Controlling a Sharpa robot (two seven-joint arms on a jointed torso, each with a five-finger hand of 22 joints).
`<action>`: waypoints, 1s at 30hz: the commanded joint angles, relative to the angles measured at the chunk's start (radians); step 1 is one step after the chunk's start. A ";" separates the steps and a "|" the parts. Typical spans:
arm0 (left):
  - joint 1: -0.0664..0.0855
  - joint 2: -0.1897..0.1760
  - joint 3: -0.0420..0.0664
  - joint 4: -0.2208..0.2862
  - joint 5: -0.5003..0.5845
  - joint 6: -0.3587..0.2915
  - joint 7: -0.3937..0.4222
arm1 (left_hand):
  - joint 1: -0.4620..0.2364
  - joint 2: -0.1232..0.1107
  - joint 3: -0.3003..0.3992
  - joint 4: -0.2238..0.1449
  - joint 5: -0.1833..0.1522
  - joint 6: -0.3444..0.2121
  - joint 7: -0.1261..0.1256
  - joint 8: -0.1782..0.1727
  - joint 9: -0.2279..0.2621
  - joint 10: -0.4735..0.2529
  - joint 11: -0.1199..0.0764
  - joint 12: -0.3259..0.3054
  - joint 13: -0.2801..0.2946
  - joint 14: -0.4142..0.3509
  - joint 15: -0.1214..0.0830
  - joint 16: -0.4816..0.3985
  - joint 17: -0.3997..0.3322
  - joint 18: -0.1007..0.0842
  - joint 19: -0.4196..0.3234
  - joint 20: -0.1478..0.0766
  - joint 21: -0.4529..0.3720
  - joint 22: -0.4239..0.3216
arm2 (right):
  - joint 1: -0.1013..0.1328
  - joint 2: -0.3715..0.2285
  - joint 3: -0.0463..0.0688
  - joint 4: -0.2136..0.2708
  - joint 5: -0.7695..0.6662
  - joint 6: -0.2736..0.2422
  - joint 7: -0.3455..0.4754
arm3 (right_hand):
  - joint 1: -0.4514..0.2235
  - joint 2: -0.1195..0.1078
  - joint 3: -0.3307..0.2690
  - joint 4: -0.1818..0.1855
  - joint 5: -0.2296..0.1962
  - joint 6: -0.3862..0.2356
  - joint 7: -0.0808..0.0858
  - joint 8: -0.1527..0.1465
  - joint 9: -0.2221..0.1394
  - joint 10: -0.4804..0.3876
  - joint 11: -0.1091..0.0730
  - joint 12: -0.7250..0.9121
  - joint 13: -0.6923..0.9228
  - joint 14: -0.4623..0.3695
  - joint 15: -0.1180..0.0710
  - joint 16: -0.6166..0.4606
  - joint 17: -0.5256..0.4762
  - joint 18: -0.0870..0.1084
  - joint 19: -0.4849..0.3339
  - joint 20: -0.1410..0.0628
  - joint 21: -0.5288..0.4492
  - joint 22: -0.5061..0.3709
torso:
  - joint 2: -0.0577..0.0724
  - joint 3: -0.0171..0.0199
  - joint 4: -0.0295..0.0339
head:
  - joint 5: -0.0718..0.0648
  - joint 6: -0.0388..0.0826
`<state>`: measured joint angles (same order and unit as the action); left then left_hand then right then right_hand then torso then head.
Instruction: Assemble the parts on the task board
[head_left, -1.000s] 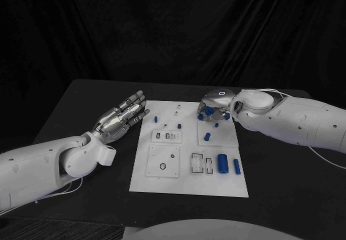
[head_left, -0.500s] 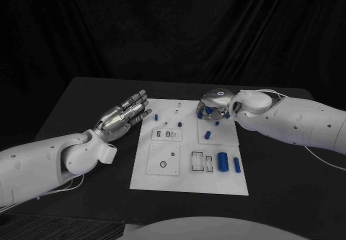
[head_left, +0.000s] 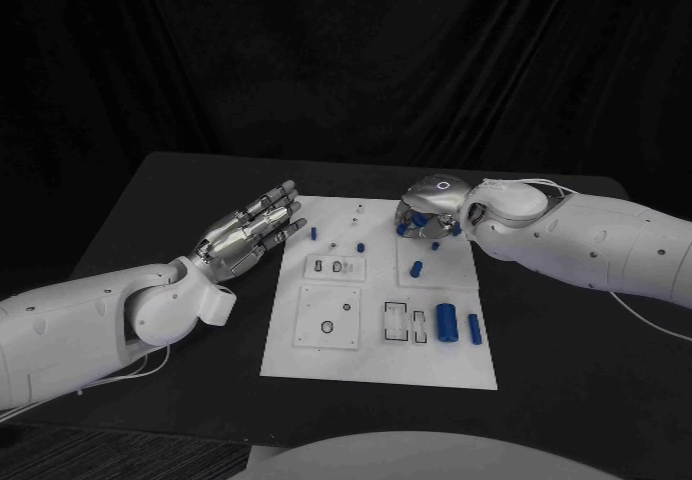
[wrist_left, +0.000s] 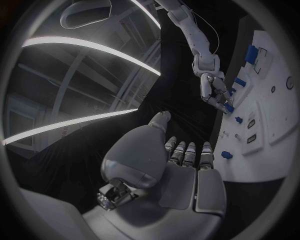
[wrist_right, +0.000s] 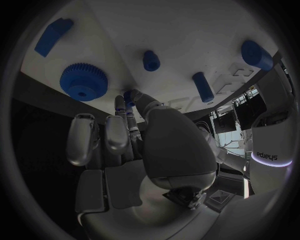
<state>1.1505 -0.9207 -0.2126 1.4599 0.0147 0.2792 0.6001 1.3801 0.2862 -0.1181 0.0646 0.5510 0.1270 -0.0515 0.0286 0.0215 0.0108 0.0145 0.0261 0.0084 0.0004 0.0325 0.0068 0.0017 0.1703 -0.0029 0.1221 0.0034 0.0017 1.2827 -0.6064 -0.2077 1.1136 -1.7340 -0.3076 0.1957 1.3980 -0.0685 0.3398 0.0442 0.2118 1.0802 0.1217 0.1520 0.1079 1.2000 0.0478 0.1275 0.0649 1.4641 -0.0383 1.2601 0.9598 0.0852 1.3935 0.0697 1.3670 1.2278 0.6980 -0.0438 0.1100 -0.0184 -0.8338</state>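
We find the right hand (head_left: 428, 214) pinching 1 small blue part (wrist_right: 129, 96) at its fingertips over the task board's (head_left: 378, 352) far edge. The left hand (head_left: 248, 232) hovers released, fingers spread, beside the board.

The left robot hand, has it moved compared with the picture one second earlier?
No. The left robot hand hovers open in the same place beside the task board, at its far left corner.

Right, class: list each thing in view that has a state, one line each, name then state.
left hand: open, fingers apart, holding nothing, beside the board's left edge.
right hand: fingers pinch a small blue part over the board's far right corner.
blue gear: lying flat.
task board: flat on the table.
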 joint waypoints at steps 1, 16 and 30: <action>0.002 -0.002 0.001 0.001 -0.001 0.013 0.003 | -0.005 0.004 0.012 -0.003 0.005 0.000 0.007 0.004 0.001 -0.002 0.001 0.007 0.002 0.000 0.005 -0.007 -0.002 -0.007 0.003 0.008 -0.003 -0.002 | -0.002 -0.005 0.001 0.008 -0.008 -0.047 0.007 | -0.005 0.003 0.002 0.004 0.001 0.046 -0.033 0.022 0.048 0.012 -0.001 -0.008 -0.001 0.003 -0.001 0.005 0.003 -0.007 0.000 0.000 0.006 0.004 | -0.001 -0.0003 -0.0005 | 0.003 0.002; 0.002 -0.030 0.001 0.025 -0.001 -0.014 0.004 | -0.015 -0.004 0.028 -0.022 0.012 0.009 0.012 0.007 0.003 0.000 0.006 0.014 0.003 0.000 0.009 -0.007 -0.002 -0.006 0.003 0.012 -0.003 -0.002 | 0.060 0.014 0.001 0.036 -0.008 -0.011 -0.046 | -0.018 -0.002 -0.002 0.012 -0.006 0.053 -0.038 0.030 0.065 0.033 -0.002 -0.017 -0.001 0.007 0.003 0.009 0.010 -0.010 0.008 0.004 0.014 0.020 | -0.001 -0.0006 -0.0001 | 0.019 0.022; 0.002 -0.055 0.001 0.060 -0.001 -0.043 0.014 | -0.028 -0.015 0.026 -0.037 0.017 0.024 0.023 0.013 0.005 0.002 0.001 0.021 0.005 0.000 0.005 -0.007 -0.002 -0.004 0.003 0.011 -0.003 -0.002 | 0.080 0.125 0.001 -0.083 -0.008 0.029 -0.076 | -0.022 -0.009 0.002 0.016 -0.017 0.033 -0.032 0.018 0.072 0.024 0.000 -0.041 -0.003 0.009 0.002 0.010 0.013 -0.010 0.010 0.004 0.015 0.025 | 0.005 -0.0054 0.0053 | 0.013 0.021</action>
<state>1.1505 -0.9759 -0.2126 1.5153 0.0143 0.2475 0.5952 1.3615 0.2677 -0.0933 0.0315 0.5631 0.1484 -0.0301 0.0366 0.0258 0.0107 0.0144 0.0416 0.0114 0.0004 0.0323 0.0068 0.0011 0.1702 -0.0029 0.1291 0.0034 0.0017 1.3609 -0.4861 -0.2075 1.0400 -1.7344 -0.2957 0.1508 1.3814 -0.0768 0.3395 0.0581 0.1992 1.0857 0.1241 0.1713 0.1078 1.2252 0.0457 0.0889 0.0635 1.4641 -0.0383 1.2663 0.9729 0.0858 1.3973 0.0735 1.3786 1.2523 0.6992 -0.0468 0.1128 -0.0042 -0.8148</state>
